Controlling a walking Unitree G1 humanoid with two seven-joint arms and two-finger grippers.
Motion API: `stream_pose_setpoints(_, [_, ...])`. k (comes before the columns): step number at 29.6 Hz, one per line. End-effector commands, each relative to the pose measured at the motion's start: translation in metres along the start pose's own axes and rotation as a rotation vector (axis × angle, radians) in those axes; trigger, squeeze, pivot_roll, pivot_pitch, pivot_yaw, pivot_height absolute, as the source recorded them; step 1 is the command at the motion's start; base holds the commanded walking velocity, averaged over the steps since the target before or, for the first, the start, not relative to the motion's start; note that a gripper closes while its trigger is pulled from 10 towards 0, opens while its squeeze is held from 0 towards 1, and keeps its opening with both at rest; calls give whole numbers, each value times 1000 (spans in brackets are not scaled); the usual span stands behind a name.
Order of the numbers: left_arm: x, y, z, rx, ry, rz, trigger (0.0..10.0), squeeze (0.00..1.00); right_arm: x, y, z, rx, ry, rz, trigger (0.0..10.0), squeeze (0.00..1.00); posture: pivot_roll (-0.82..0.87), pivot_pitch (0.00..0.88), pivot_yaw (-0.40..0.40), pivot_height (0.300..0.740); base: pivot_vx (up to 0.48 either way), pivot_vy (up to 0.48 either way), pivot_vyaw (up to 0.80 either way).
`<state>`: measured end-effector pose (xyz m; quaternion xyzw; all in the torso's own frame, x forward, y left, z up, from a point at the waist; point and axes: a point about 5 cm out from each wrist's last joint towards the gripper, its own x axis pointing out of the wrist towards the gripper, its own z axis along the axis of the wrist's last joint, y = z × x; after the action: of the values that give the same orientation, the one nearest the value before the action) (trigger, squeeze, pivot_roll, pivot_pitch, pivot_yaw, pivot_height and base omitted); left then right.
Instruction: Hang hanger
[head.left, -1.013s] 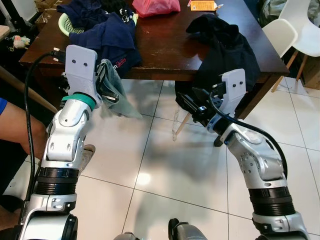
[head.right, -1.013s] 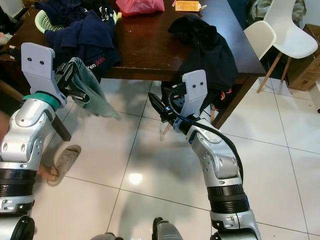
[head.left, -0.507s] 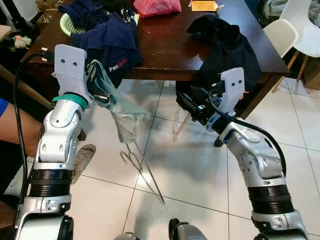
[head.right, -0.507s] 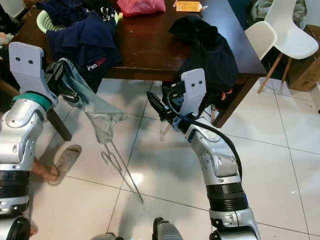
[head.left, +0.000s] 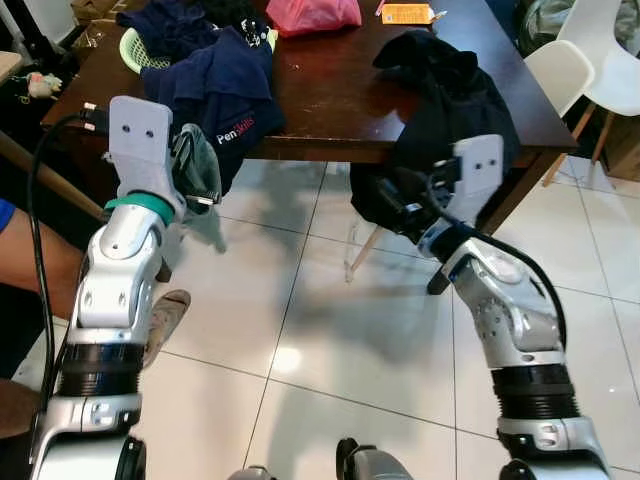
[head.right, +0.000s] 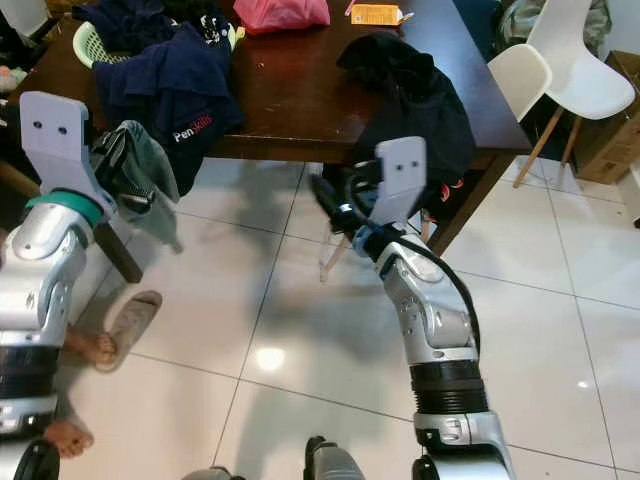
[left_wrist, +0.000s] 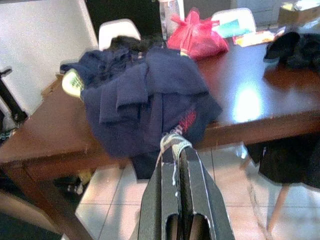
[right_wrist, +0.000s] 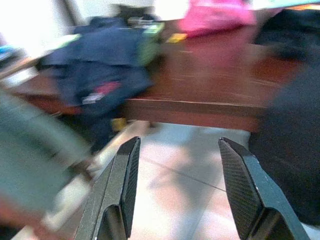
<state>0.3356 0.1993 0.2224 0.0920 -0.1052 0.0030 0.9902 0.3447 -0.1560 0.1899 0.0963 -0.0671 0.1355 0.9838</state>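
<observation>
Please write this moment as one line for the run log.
left gripper: shut on grey-green cloth | right gripper: open, empty | dark wooden table: navy clothes, black garment

A dark brown wooden table (head.left: 340, 95) fills the upper middle of the head views, its polished top catching a patch of glare. Below it the floor (head.left: 330, 350) is glossy white tile with grey grout lines, with a bright spot of reflected light at lower centre. Two white moulded chairs (head.left: 590, 55) on wooden legs stand in the upper right corner. In the left wrist view a white wall (left_wrist: 45, 50) shows at upper left, behind the table.
</observation>
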Motion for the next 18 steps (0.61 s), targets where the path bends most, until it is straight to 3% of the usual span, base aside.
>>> stream_pose_setpoints(1, [-8, -1, 0, 2, 0, -19, 10000, 0, -3, -16, -3, 0, -35, -118, 10000, 0, 51, 78, 5, 740, 0, 0, 0])
stream_pose_setpoints(6, [-23, -8, -4, 21, 17, -81, 10000, 0, -5, -26, 9, -17, -126, -185, 10000, 0, 49, 89, 17, 740, 0, 0, 0])
stream_pose_setpoints(11, [-23, -9, -4, 19, 18, -82, 10000, 0, -5, -26, 14, -28, -149, -192, 10000, 0, 48, 94, 16, 740, 0, 0, 0])
stream_pose_setpoints(18, [-21, -17, 11, -2, -40, -93, 10000, 0, -3, -22, 26, -127, -204, -179, 10000, 0, 36, 112, 33, 740, 0, 0, 0])
